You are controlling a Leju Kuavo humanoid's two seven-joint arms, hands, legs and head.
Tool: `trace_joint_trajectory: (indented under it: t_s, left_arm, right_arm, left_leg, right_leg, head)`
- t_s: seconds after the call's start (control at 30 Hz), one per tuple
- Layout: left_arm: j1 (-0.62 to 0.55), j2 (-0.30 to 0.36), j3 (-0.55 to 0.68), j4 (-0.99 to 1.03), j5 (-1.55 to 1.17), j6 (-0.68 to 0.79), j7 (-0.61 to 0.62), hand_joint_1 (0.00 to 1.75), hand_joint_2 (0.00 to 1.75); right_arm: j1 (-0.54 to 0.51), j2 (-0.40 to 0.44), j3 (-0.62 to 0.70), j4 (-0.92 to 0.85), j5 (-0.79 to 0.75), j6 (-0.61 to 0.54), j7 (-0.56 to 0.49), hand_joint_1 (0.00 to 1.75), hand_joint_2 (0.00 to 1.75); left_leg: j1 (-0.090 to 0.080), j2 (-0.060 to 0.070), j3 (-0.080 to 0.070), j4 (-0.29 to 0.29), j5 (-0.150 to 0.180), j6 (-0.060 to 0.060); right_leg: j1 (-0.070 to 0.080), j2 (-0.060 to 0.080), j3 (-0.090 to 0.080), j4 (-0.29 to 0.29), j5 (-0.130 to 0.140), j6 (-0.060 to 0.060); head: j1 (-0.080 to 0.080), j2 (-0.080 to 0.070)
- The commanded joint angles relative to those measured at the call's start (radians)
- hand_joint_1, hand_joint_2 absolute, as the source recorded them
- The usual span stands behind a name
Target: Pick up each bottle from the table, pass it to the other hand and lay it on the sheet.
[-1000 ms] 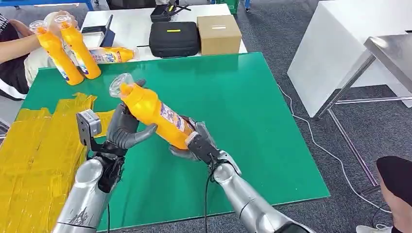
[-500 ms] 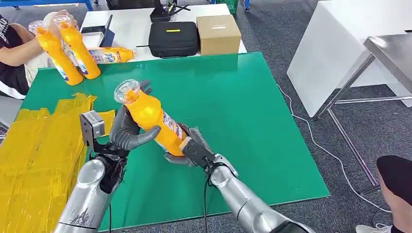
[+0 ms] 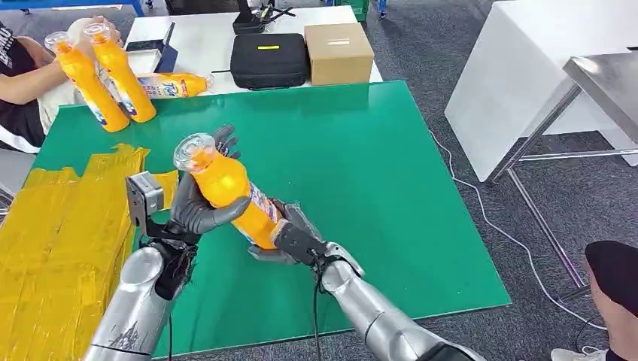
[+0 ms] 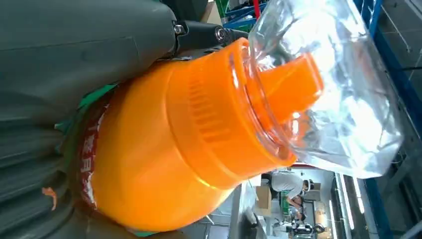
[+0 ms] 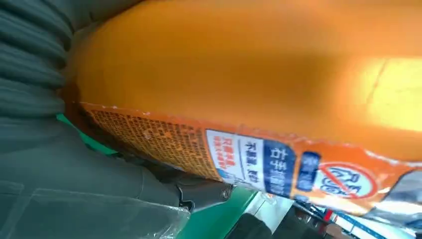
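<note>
Both hands grip one orange bottle [image 3: 229,192] above the green table [image 3: 376,165] — the left hand [image 3: 197,203] wrapped round its upper body, the right hand [image 3: 290,241] clasping its base. The bottle tilts, its clear cap [image 3: 192,148] up and toward the yellow sheet [image 3: 53,241], which lies on the table's left side. Far left, a person [image 3: 22,83] holds two more bottles [image 3: 105,75]; a third [image 3: 169,85] lies beside them.

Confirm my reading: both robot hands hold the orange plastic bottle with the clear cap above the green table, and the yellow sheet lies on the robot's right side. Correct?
Not quite. The yellow sheet lies on the robot's left side, as the head view shows. The rest stands: the left hand grips the upper part of the orange plastic bottle with the clear cap, the right hand holds its base, above the green table.
</note>
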Motion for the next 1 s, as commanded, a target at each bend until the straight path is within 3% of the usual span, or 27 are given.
trace_joint_trajectory:
  t_s: [0.03, 0.27, 0.3, 0.43, 0.47, 0.5, 0.53, 1.0]
  left_arm:
    - [-0.043, 0.018, -0.084, 0.085, -0.033, -0.012, 0.012, 0.0, 1.75]
    - [-0.053, 0.023, -0.113, 0.122, -0.064, -0.031, 0.011, 0.0, 1.75]
    - [-0.054, 0.023, -0.114, 0.127, -0.066, -0.032, 0.008, 0.0, 1.75]
    - [-0.049, 0.024, -0.116, 0.119, -0.079, -0.032, -0.006, 0.0, 1.75]
    - [-0.046, 0.025, -0.116, 0.112, -0.083, -0.03, -0.008, 0.14, 1.75]
    - [-0.044, 0.025, -0.115, 0.107, -0.083, -0.03, -0.007, 1.45, 1.75]
    - [-0.036, 0.025, -0.108, 0.093, -0.083, -0.027, -0.008, 1.71, 1.75]
    - [-0.007, 0.011, -0.029, 0.048, -0.055, 0.006, -0.012, 1.75, 1.75]
  right_arm:
    - [-0.011, -0.02, 0.062, -0.083, -0.005, -0.005, 0.009, 1.75, 1.75]
    - [-0.001, -0.043, 0.039, -0.18, -0.022, -0.021, 0.026, 1.75, 1.75]
    - [0.001, -0.045, 0.036, -0.191, -0.025, -0.021, 0.028, 1.75, 1.75]
    - [0.008, -0.052, 0.028, -0.229, -0.032, -0.018, 0.041, 1.75, 1.75]
    - [0.009, -0.051, 0.027, -0.23, -0.032, -0.018, 0.042, 1.75, 1.75]
    - [0.01, -0.051, 0.026, -0.23, -0.032, -0.018, 0.043, 1.75, 1.75]
    - [0.011, -0.051, 0.026, -0.228, -0.032, -0.017, 0.045, 1.75, 1.75]
    - [0.008, -0.049, 0.019, -0.195, -0.027, -0.028, 0.053, 1.75, 1.75]
  left_leg:
    - [0.001, -0.001, 0.002, -0.001, -0.001, -0.002]
    - [0.001, -0.001, 0.008, -0.003, -0.001, -0.005]
    - [0.0, -0.001, 0.0, 0.0, 0.0, -0.001]
    - [0.0, -0.001, 0.001, -0.001, 0.0, -0.001]
    - [0.0, 0.0, 0.003, -0.001, -0.001, -0.002]
    - [0.0, 0.0, 0.002, -0.001, -0.001, -0.002]
    - [0.0, 0.0, 0.004, -0.001, -0.001, -0.002]
    - [0.0, 0.001, 0.002, -0.001, -0.001, -0.001]
  right_leg:
    - [0.001, -0.003, 0.003, 0.0, -0.001, 0.0]
    - [0.001, -0.005, 0.008, -0.002, -0.002, -0.001]
    - [0.0, -0.002, 0.001, 0.0, 0.0, 0.0]
    - [0.0, -0.002, 0.001, -0.001, 0.0, 0.0]
    - [0.0, -0.002, 0.003, -0.001, -0.001, 0.0]
    - [0.0, -0.001, 0.002, -0.001, -0.001, 0.0]
    - [0.0, -0.002, 0.003, -0.001, -0.001, 0.0]
    - [0.0, 0.0, 0.002, -0.001, 0.0, 0.0]
  head:
    - [0.0, 0.0]
    - [0.0, 0.0]
    - [0.0, 0.0]
    - [0.0, 0.0]
    - [0.0, 0.0]
    - [0.0, 0.0]
    - [0.0, 0.0]
    - [0.0, 0.0]
